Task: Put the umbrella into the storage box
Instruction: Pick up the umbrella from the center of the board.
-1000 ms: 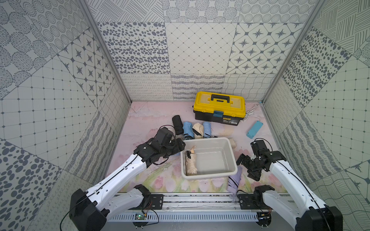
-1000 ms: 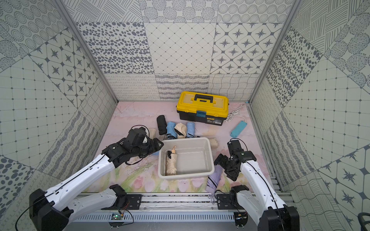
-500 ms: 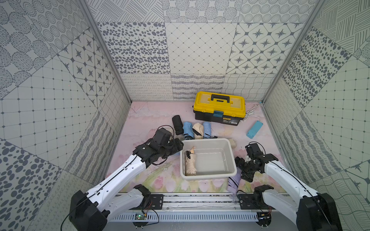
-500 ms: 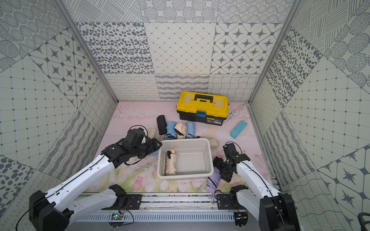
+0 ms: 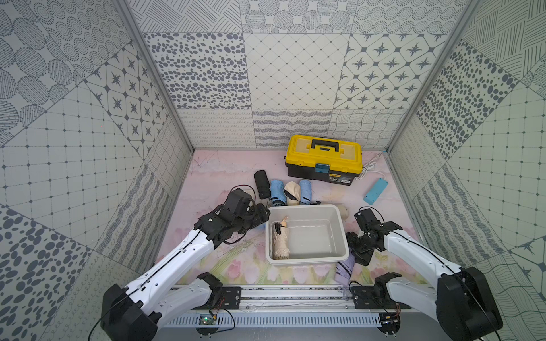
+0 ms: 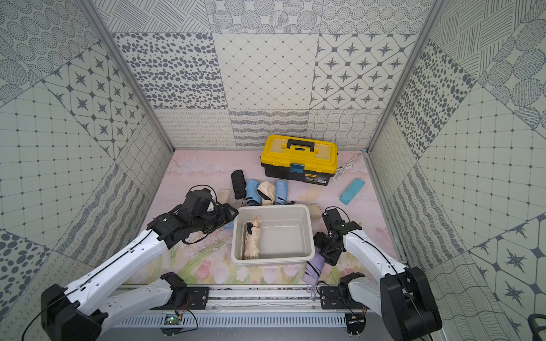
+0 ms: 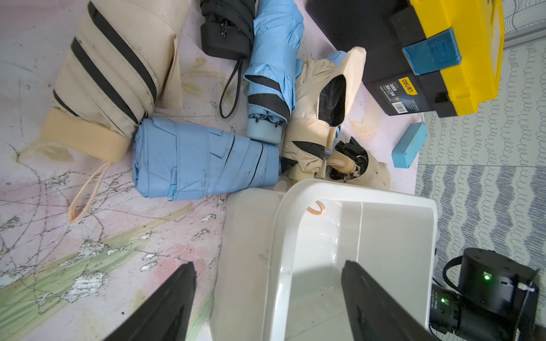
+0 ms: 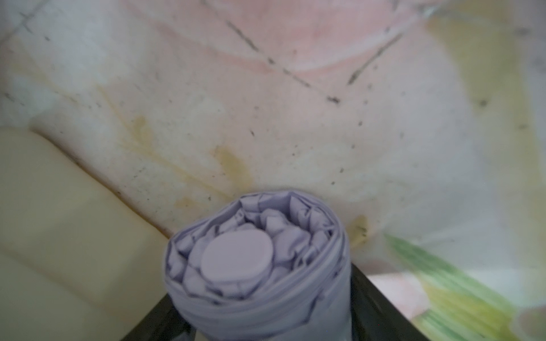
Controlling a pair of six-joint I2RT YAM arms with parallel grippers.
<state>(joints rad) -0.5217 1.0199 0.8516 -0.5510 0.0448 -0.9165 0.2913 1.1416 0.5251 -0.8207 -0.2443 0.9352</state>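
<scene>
Grip: right gripper [image 5: 359, 251] closing on lilac umbrella [image 8: 254, 259], jaws still open around both flanks near its capped end. Umbrella sits outside storage box [image 5: 304, 207], just beside its near right corner. Left gripper [image 7: 269, 264] hovers spread and empty over box's left rim; I judge this leaves the opening clear.

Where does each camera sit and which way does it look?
Top views: high above the robot's base, looking down and forward; left arm and right arm show.
Left wrist: on the left arm, looking past the open left gripper at the white box and umbrellas.
Right wrist: on the right arm, looking at the mat; the right gripper flanks the purple umbrella.
Shared: the purple umbrella also shows in both top views.
</scene>
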